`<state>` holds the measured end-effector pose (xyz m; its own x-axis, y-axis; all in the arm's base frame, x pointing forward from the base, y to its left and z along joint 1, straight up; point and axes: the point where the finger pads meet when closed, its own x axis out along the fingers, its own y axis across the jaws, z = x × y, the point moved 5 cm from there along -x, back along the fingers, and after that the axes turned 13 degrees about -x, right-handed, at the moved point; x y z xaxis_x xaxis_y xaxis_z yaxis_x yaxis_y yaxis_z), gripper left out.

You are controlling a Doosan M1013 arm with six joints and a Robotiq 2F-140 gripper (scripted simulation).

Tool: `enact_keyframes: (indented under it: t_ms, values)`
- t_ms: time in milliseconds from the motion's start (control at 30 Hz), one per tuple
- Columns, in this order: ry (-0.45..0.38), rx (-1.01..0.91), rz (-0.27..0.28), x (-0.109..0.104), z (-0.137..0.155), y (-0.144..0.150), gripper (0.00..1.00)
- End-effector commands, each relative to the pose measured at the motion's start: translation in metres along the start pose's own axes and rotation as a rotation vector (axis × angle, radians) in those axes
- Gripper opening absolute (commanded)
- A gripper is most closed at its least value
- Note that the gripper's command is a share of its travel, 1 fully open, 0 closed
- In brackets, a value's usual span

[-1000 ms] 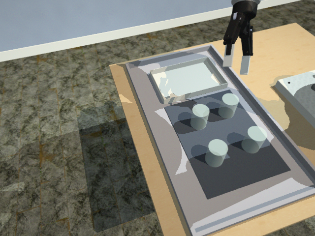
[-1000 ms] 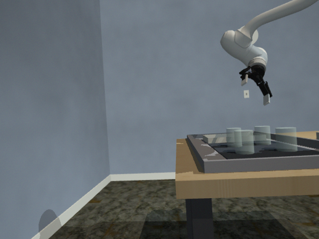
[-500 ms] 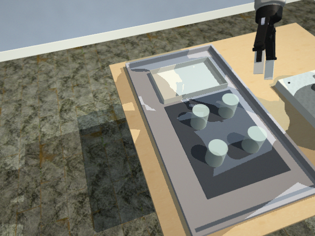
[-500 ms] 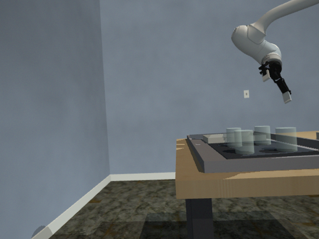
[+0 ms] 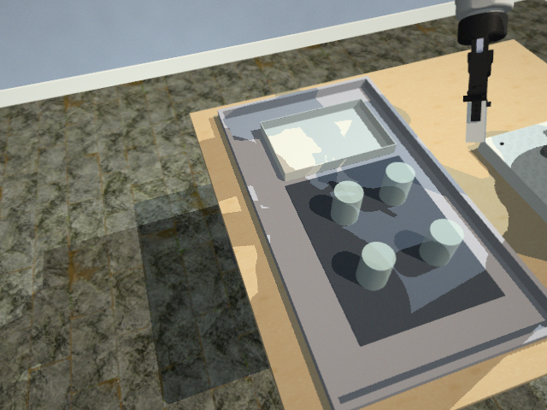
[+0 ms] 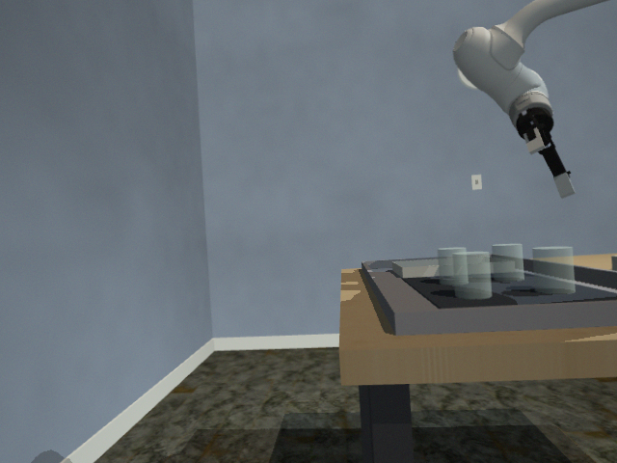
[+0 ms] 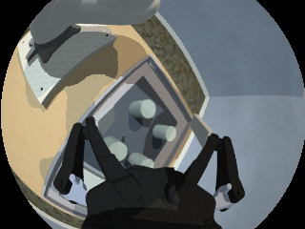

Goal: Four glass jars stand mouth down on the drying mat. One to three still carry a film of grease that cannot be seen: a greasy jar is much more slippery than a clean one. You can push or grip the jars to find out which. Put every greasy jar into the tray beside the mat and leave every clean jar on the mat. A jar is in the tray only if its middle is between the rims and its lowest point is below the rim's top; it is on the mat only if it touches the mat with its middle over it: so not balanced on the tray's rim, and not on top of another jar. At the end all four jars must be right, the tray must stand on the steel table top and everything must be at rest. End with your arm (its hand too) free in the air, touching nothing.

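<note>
The gripper [image 5: 476, 132] [image 6: 550, 167] [image 7: 153, 116] hangs in the air at the far right, fingers spread wide. Four glass jars stand apart on the dark mat [image 5: 367, 322] [image 6: 503, 299] [image 7: 132, 131], near the pale tray [image 5: 340, 164] [image 6: 423, 271] [image 7: 91, 183].

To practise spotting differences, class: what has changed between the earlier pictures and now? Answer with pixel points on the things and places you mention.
In the top view, the hand [image 5: 475, 140] [image 6: 549, 170] [image 7: 153, 116] has moved right, away from the tray [image 5: 339, 165] [image 6: 423, 271]. Nothing was visibly gripped or released. The four jars and the tray stayed put.
</note>
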<state>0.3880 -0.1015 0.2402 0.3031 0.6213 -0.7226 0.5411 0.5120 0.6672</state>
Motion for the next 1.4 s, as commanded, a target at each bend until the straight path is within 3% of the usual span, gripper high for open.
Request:
enact_keyframes:
  t_ms: [0, 33, 67, 300, 333, 633, 667, 900, 933, 1233, 1267, 1367]
  values:
    - [0.003, -0.001, -0.005, 0.001, 0.001, 0.000, 1.00]
    - [0.003, -0.001, -0.005, 0.001, 0.001, 0.000, 1.00]
    - [0.016, -0.106, -0.111, 0.005, 0.017, 0.015, 1.00]
    - [0.016, -0.106, -0.111, 0.005, 0.017, 0.015, 1.00]
    - [0.027, -0.209, -0.214, 0.010, 0.033, 0.030, 1.00]
    - [0.027, -0.209, -0.214, 0.010, 0.033, 0.030, 1.00]
    - [0.041, -0.313, -0.320, 0.016, 0.049, 0.044, 1.00]
    - [0.041, -0.313, -0.320, 0.016, 0.049, 0.044, 1.00]
    - [0.053, -0.417, -0.424, 0.022, 0.063, 0.058, 1.00]
    - [0.053, -0.417, -0.424, 0.022, 0.063, 0.058, 1.00]
    - [0.067, -0.521, -0.530, 0.029, 0.078, 0.072, 1.00]
    - [0.067, -0.521, -0.530, 0.029, 0.078, 0.072, 1.00]
